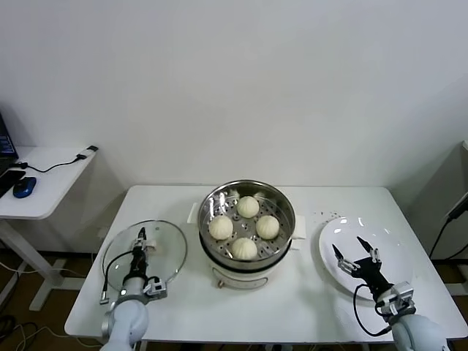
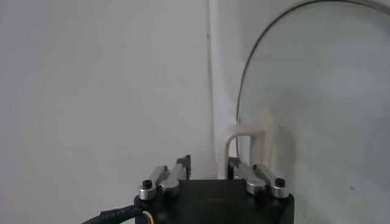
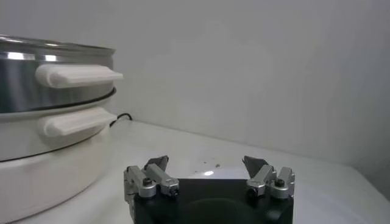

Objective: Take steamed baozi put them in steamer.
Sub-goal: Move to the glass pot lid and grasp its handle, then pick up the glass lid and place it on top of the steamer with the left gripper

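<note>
Fingers (image 2: 241, 169) of the left gripper (image 1: 141, 241) stand narrowed around the white handle (image 2: 244, 141) of the glass lid (image 1: 162, 252), which lies flat on the counter (image 1: 292, 307). Right gripper (image 1: 351, 252) hovers over the white plate (image 1: 391, 245) with its fingers (image 3: 157, 164) spread wide and empty. Between the two, the steamer (image 1: 281, 201) holds all four steamed baozi (image 1: 244, 248).

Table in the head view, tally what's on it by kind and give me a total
Baozi: 4, all inside the steamer
Steamer: 1
Glass lid: 1
White plate: 1
Total: 7
</note>
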